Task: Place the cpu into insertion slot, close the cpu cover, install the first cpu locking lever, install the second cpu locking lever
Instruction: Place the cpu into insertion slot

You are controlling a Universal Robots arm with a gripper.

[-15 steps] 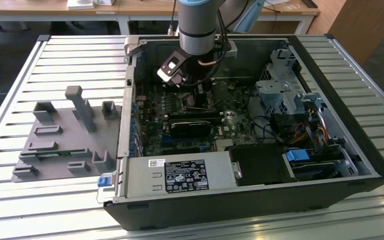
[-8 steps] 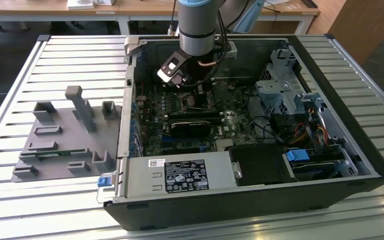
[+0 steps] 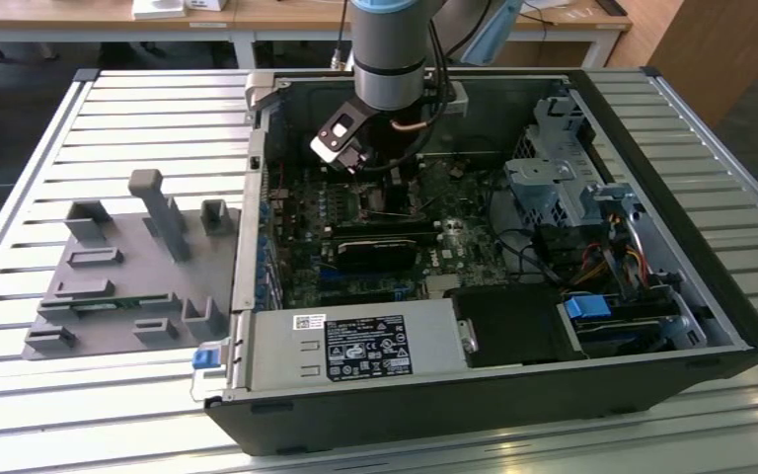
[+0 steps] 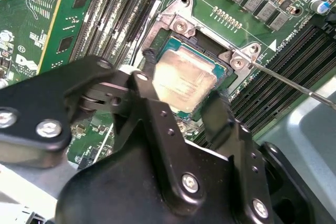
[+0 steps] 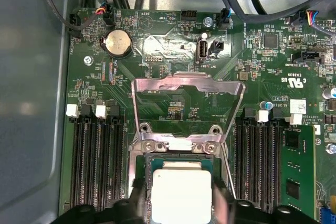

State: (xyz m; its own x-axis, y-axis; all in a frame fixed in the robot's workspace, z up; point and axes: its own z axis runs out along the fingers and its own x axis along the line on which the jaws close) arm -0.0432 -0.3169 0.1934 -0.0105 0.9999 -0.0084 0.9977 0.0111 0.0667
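Observation:
The cpu (image 4: 184, 80) (image 5: 181, 195), a tan square chip, lies flat in the insertion slot (image 4: 176, 22) (image 5: 176, 146) on the green motherboard. My gripper (image 4: 181, 95) (image 5: 181, 205) is down over it, a black finger against each of two opposite edges. The cpu cover (image 5: 185, 82), a silver windowed frame, stands swung up and open behind the slot. A thin wire locking lever (image 4: 294, 83) sticks out from the slot's corner, unlatched. In the exterior view the arm reaches down into the open computer case and the gripper (image 3: 382, 190) is low over the board.
Black memory slots (image 5: 97, 161) (image 5: 257, 161) flank the socket on both sides. Case walls (image 3: 689, 188), a drive cage (image 3: 557, 188), cables and a power supply (image 3: 352, 346) ring the board. A grey fixture plate (image 3: 129, 267) lies on the slatted table at the exterior view's left.

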